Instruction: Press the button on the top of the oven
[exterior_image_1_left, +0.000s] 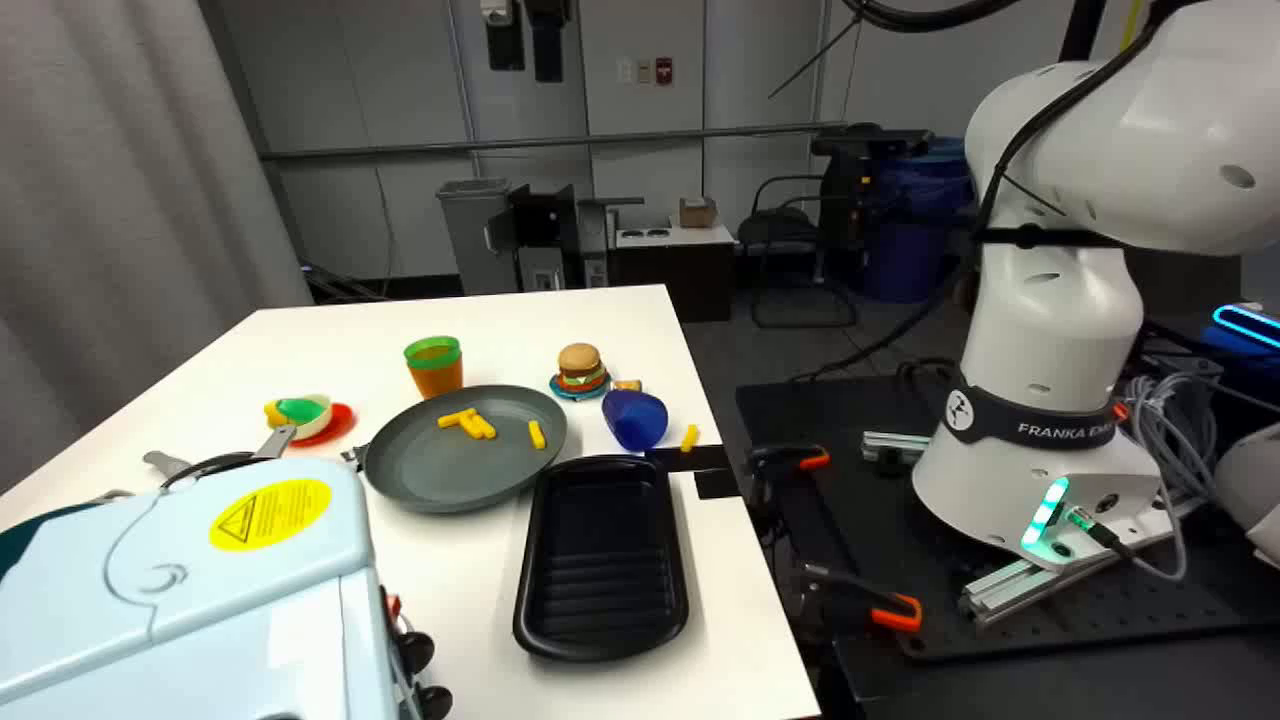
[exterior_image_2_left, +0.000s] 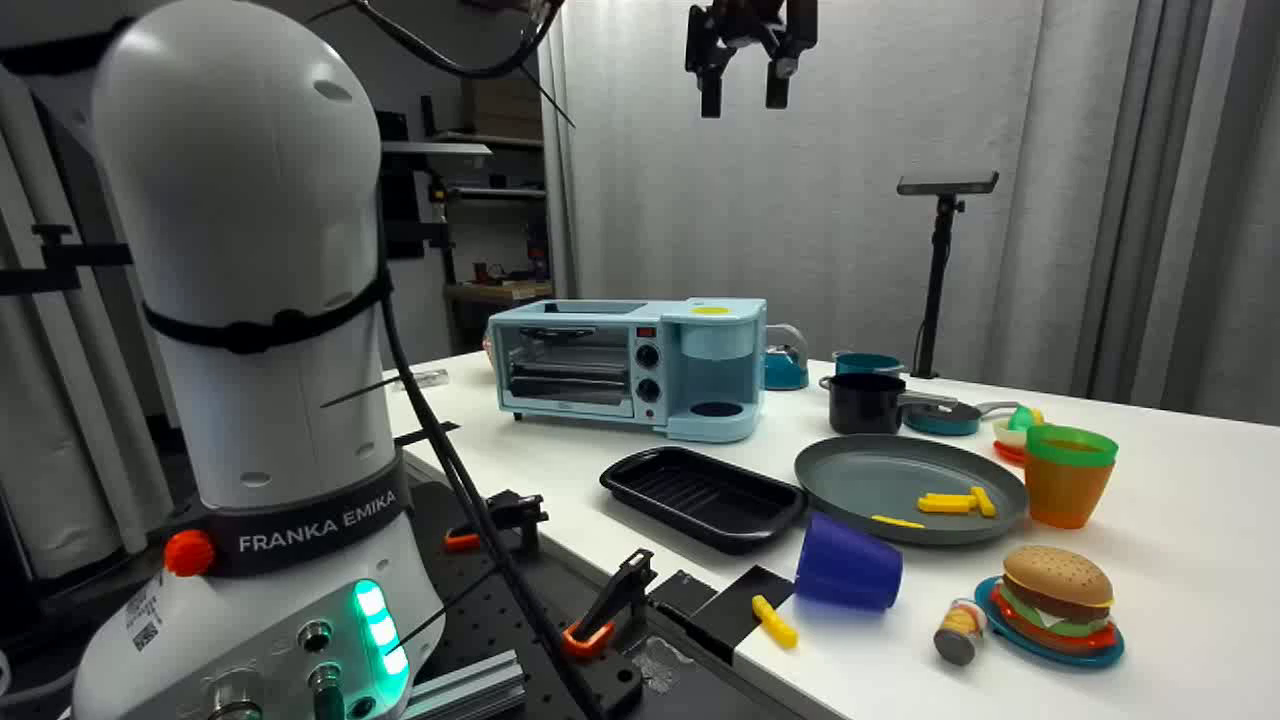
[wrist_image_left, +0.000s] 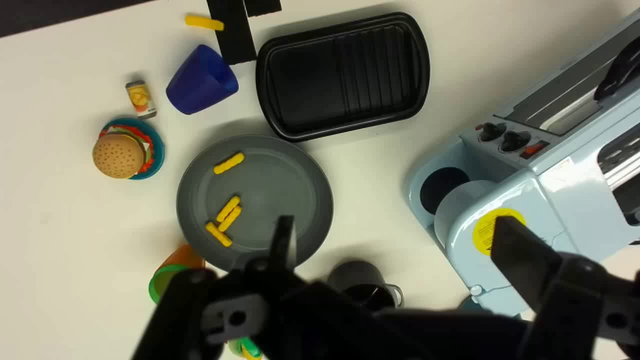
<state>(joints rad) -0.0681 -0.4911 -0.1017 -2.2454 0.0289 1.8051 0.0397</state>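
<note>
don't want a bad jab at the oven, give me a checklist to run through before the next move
1. The end effector carries nothing: ok, the space between its jaws is free.
2. Jaws shut, probably better for pressing: not ok, they stand apart.
3. The oven stands upright on the table: ok.
4. The red switch can be seen: ok, in an exterior view it sits above the knobs.
5. The black tray is apart from the oven: ok, a gap shows in the wrist view.
6. Whether the red switch is on or off: cannot tell, too small.
</note>
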